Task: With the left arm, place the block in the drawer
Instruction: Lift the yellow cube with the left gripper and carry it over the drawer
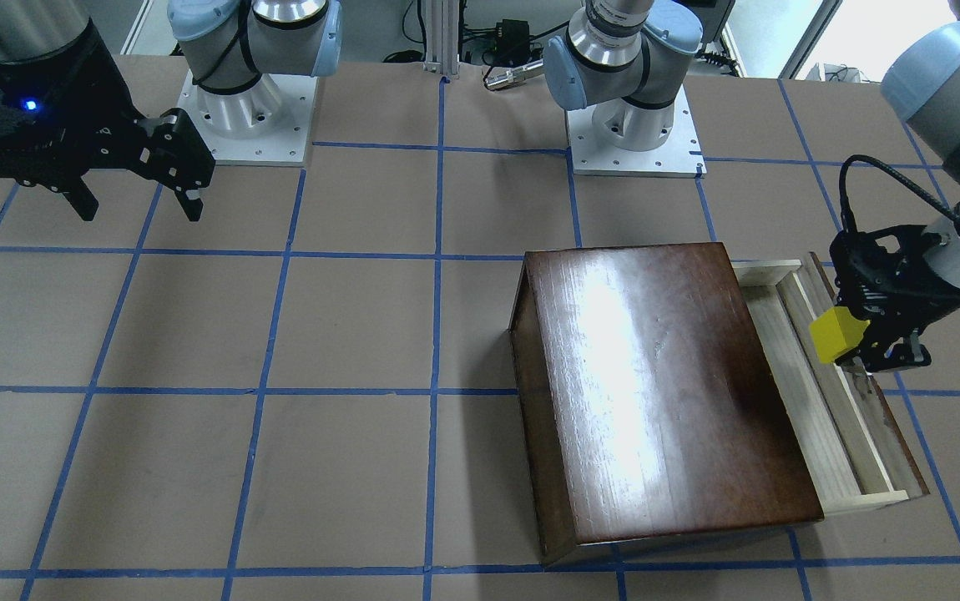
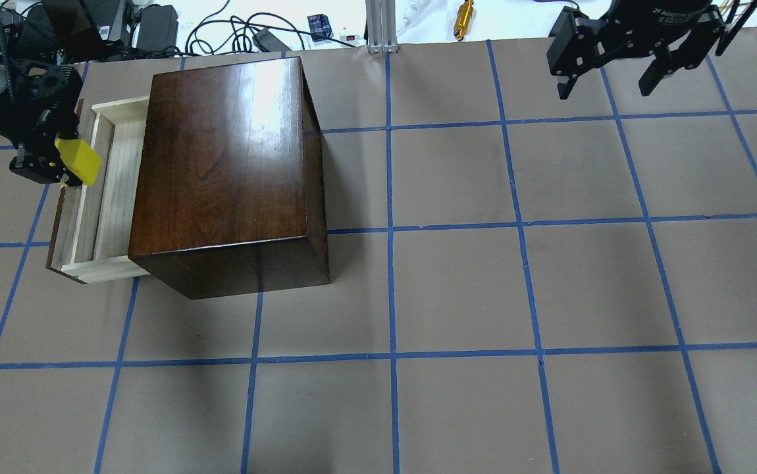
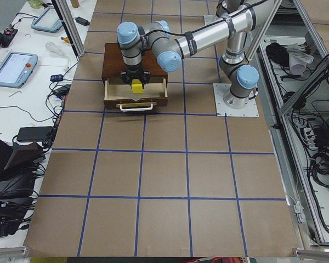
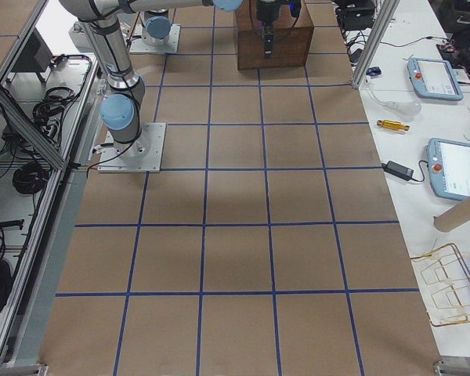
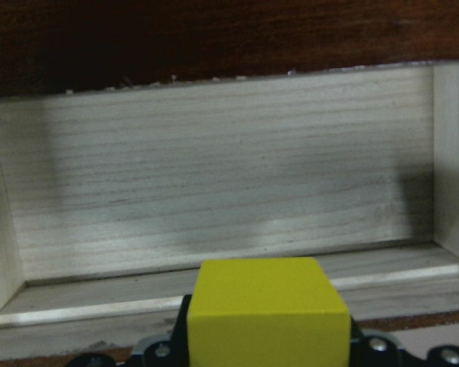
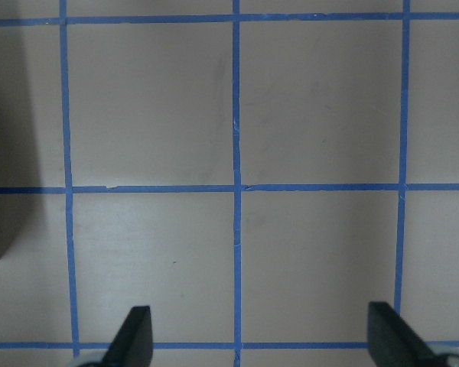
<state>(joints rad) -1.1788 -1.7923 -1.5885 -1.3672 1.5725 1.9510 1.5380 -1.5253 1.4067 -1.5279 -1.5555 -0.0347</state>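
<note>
The yellow block (image 1: 836,334) is held in my left gripper (image 1: 864,355), which is shut on it above the front edge of the open drawer (image 1: 789,367). The overhead view shows the block (image 2: 79,161) over the drawer's (image 2: 112,191) front part, beside the dark brown cabinet (image 2: 227,171). In the left wrist view the block (image 5: 266,313) hangs over the pale wood drawer floor (image 5: 214,191). The side view shows the block (image 3: 136,86) in the gripper over the drawer (image 3: 134,94). My right gripper (image 2: 609,76) is open and empty, far off over the table; its fingertips (image 6: 134,336) show over the taped table top.
The cabinet (image 1: 664,392) stands on the brown table with blue tape lines (image 1: 438,334). Arm bases (image 1: 634,125) sit at the robot's edge. Cables and a brass tool (image 2: 464,13) lie beyond the table's far edge. Tablets (image 4: 446,168) lie on a side bench.
</note>
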